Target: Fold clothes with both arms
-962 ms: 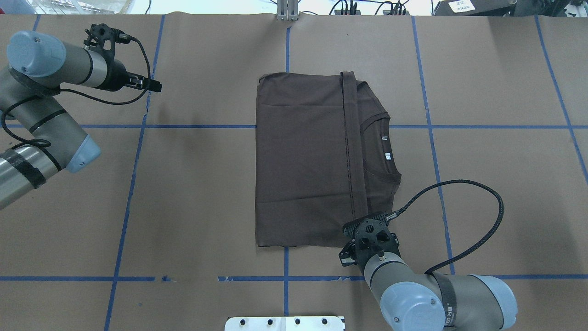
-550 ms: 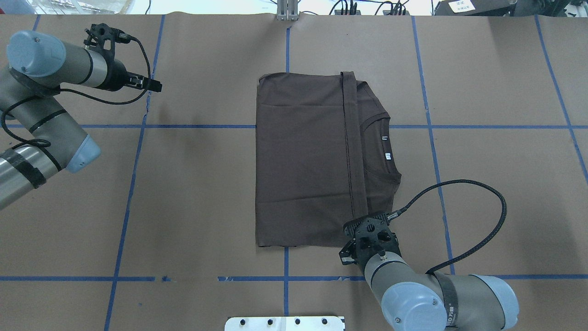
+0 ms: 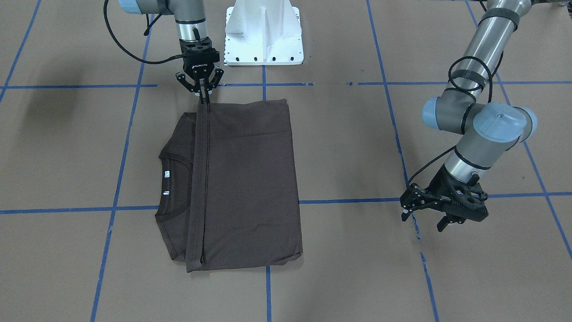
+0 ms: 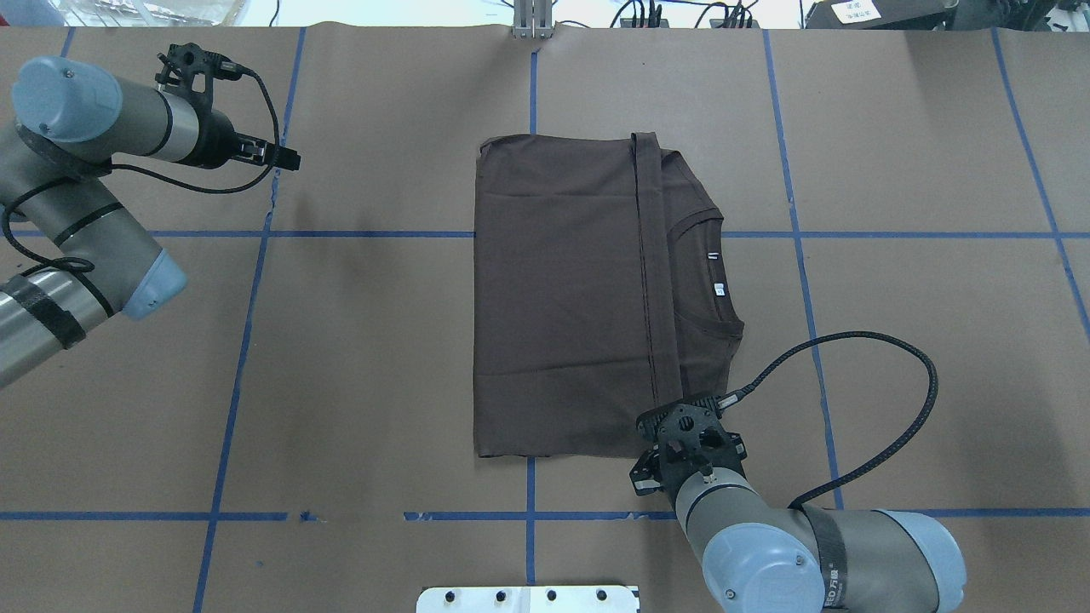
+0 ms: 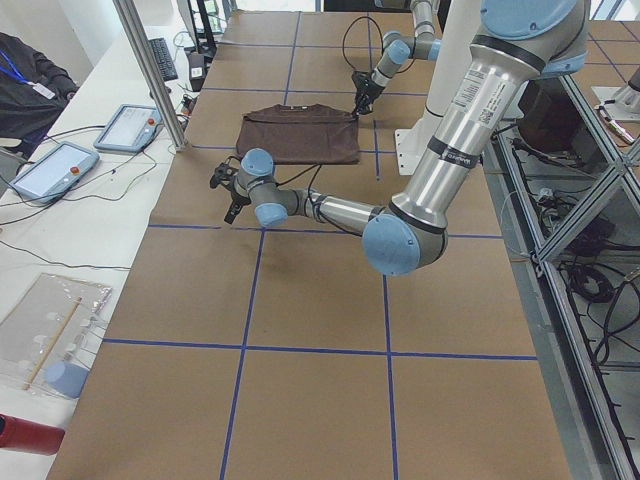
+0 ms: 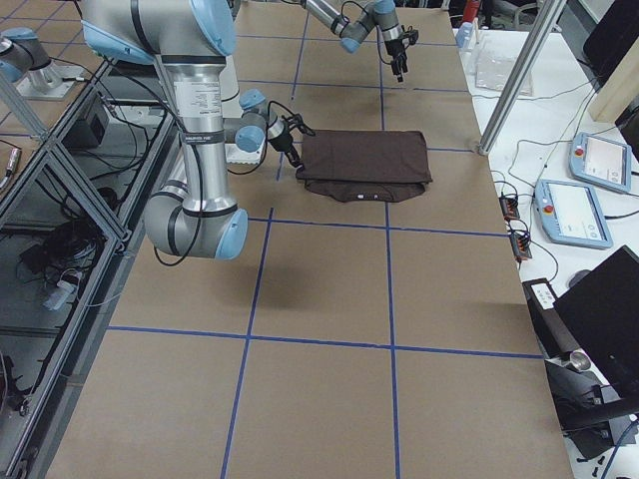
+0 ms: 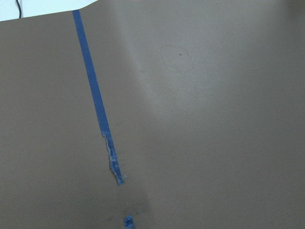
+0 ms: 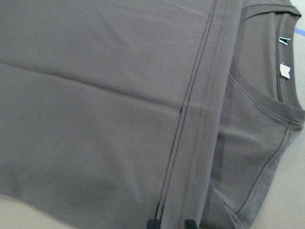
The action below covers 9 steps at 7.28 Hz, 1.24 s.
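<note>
The brown paper-covered table with blue tape grid lines point(image 4: 937, 383) carries the whole job. Your right arm point(image 4: 766, 545) reaches in over the work, while your left arm point(image 4: 94, 119) is parked well apart from it. The dark brown-grey short-sleeved T-shirt point(image 4: 562, 298) lies flat as a part-folded rectangle directly ahead of the right gripper point(image 3: 204, 96), with its nearest edge at the fingertips point(image 8: 190, 223). The right jaws are drawn narrow, one tip on either side of the double-stitched hem band point(image 8: 200, 119) that runs straight away from the tool. The cloth between the tips looks flat, so you cannot tell whether they clamp it. The left gripper point(image 3: 422, 220) has its fingers spread and holds nothing. Only bare paper and tape lie beneath it, and the shirt is far off to its side. The step in hand appears to be taking the near corner of the hem band for the next fold. Before lifting, confirm that every layer at that corner sits between the pads. A thin bite is likely to peel the top layer off and undo the fold beneath. Bring the left gripper to the far end of the band, opposite the right tool, and close it there. Raise both ends together and only slightly, keeping the band taut between the tools so that it does not sag. Carry it over evenly, so that the ribbed round collar point(image 8: 281, 106) and the white neck tags point(image 8: 286, 70), just beside the right tool's line, stay undisturbed.
</note>
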{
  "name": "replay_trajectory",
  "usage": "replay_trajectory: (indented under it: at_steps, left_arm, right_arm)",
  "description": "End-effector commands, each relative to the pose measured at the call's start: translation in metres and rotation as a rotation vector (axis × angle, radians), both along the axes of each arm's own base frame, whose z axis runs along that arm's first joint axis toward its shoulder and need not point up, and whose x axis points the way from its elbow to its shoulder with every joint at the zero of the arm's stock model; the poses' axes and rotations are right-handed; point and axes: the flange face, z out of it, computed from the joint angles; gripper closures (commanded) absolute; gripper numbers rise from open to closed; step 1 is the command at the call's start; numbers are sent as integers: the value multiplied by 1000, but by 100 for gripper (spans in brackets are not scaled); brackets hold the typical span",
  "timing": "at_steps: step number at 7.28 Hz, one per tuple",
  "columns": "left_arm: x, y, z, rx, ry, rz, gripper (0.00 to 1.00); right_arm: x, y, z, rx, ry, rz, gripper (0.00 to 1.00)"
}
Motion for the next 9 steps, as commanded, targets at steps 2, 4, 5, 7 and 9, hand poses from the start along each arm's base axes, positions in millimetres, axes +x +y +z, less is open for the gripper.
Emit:
replay_trajectory:
  at_steps: [2, 4, 5, 7, 9]
  left_arm:
    - [0, 0, 0, 0, 1, 1, 0]
    - [0, 0, 1, -1, -1, 0, 0]
    - [0, 0, 1, -1, -2, 1, 0]
    - [0, 0, 2, -2, -3, 1, 0]
    - [2, 1, 3, -4, -4, 5, 0]
  right_arm:
    - [-3, 4, 7, -5, 41, -9, 69]
    - [-5, 8, 7, -5, 43, -15, 69]
    - [-10, 9, 0, -4, 31, -18, 68]
    - [-19, 9, -15, -8, 48, -19, 67]
    - [-20, 8, -6, -7, 69, -18, 67]
